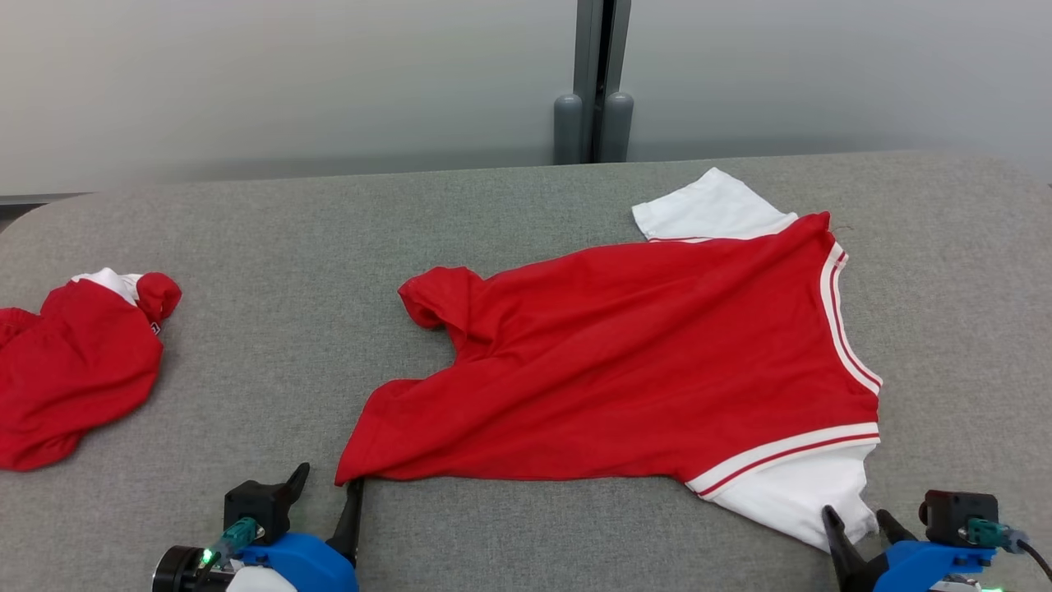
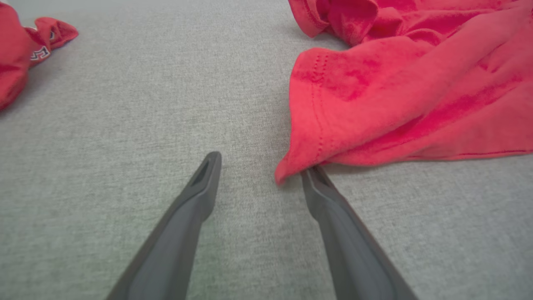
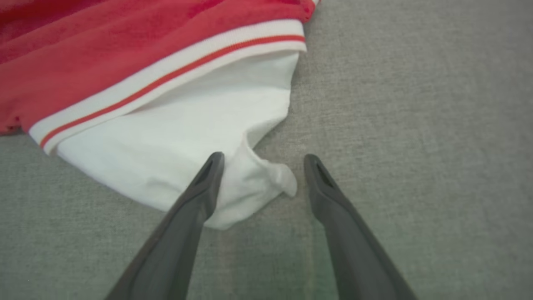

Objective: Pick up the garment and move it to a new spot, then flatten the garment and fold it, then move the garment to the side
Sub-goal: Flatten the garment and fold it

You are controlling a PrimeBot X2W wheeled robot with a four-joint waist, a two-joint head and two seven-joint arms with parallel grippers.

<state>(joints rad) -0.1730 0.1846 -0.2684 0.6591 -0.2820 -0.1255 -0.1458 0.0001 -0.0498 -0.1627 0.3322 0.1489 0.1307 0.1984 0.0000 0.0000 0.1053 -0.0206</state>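
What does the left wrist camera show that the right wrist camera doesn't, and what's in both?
Left wrist view: the open left gripper beside the garment's red hem corner, plus a second crumpled red garment. Right wrist view: the open right gripper with the tip of the white sleeve between its jaws, below the striped band. Both: the garment's red body and the grey tabletop.
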